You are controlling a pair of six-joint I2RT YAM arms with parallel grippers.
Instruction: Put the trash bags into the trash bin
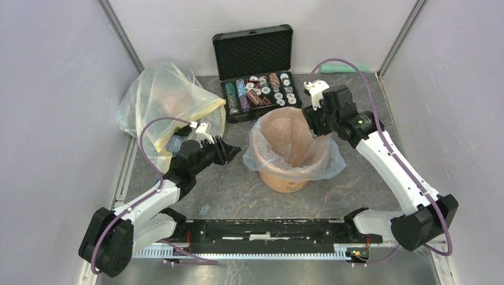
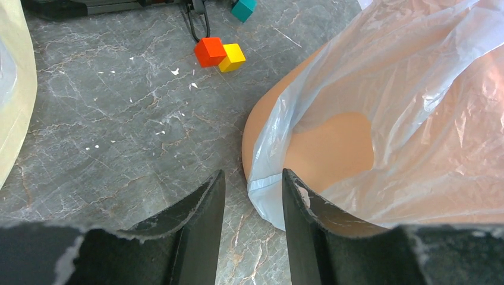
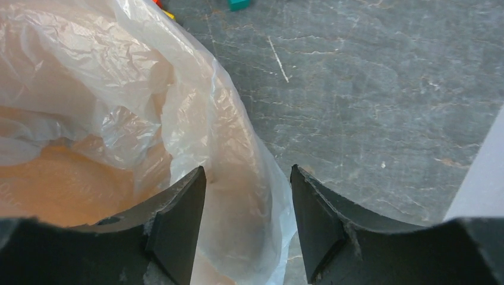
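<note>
Trash bag (image 1: 330, 163): lining trash bin (image 1: 285, 181), mid-table (image 1: 238, 196), hem over rim; left pincer (image 2: 252, 175) apart, empty, bin's 9 o'clock; right pincer (image 3: 246, 172) apart, astride hem, 2 o'clock; advised: nip film only, seat hem evenly.

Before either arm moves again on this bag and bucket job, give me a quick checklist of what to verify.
1. Bucket upright: ok.
2. Bag in the bucket, mouth draped over the rim: ok on the near, left and right sides; the far-right stretch is partly hidden by the arm.
3. Left gripper open: ok, fingers apart by the bag's left hem.
4. Right gripper open: ok, straddling the bag's edge.
5. Bag pushed down to the bucket's bottom: cannot tell.
</note>
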